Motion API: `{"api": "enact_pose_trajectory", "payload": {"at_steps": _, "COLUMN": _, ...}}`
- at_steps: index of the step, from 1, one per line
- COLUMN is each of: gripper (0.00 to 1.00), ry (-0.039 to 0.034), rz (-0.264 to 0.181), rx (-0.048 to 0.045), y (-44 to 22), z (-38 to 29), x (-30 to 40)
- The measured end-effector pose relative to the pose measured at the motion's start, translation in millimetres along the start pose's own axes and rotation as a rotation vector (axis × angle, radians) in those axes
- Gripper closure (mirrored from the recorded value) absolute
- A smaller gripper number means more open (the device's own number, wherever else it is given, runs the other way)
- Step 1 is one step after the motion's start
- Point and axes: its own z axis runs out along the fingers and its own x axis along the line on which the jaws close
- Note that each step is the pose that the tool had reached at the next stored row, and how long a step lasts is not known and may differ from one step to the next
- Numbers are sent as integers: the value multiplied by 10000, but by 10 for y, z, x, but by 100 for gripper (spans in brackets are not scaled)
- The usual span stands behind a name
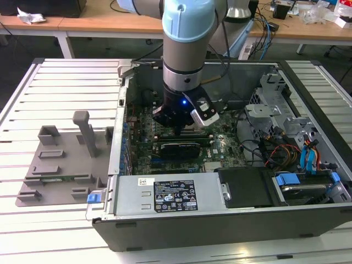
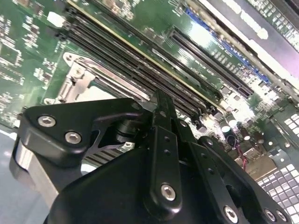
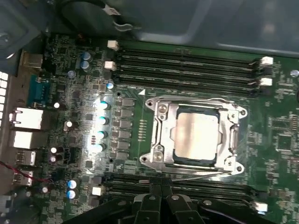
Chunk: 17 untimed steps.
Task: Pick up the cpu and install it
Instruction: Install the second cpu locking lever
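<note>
cpu (image 3: 195, 136): small flat square chip, silvery-white metal top, sitting inside the metal-rimmed socket frame (image 3: 194, 135) on the green motherboard (image 3: 70, 93), between the banks of black memory slots (image 3: 187, 63). Tool (image 3: 161, 196) fingers pressed together, nothing pinched, just beside the socket. In the exterior view the tool (image 1: 181, 124) hangs low inside the open computer case (image 1: 220, 220) on the slatted worktop (image 1: 66, 77).

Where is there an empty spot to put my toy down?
The slatted table is bare behind the grey tray and along the near edge by the computer case. Inside is crowded: the gripper hangs over the motherboard, cpu in its socket.
</note>
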Motion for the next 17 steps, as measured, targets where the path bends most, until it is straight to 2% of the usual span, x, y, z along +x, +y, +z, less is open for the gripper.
{"api": "enact_pose_trajectory", "payload": {"at_steps": 3, "gripper": 89, "ry": -5, "rz": -1, "rx": -53, "y": 8, "z": 37, "x": 58}}
{"api": "enact_pose_trajectory", "payload": {"at_steps": 6, "gripper": 89, "ry": -14, "rz": -28, "rx": -168, "y": 33, "z": 99, "x": 116}}
{"api": "enact_pose_trajectory", "payload": {"at_steps": 13, "gripper": 89, "ry": -28, "rz": -59, "rx": -315, "y": 97, "z": 169, "x": 126}}
{"api": "enact_pose_trajectory", "payload": {"at_steps": 14, "gripper": 89, "ry": -24, "rz": -64, "rx": -312, "y": 102, "z": 186, "x": 125}}
{"api": "enact_pose_trajectory", "payload": {"at_steps": 17, "gripper": 89, "ry": -41, "rz": -62, "rx": -312, "y": 93, "z": 178, "x": 131}}
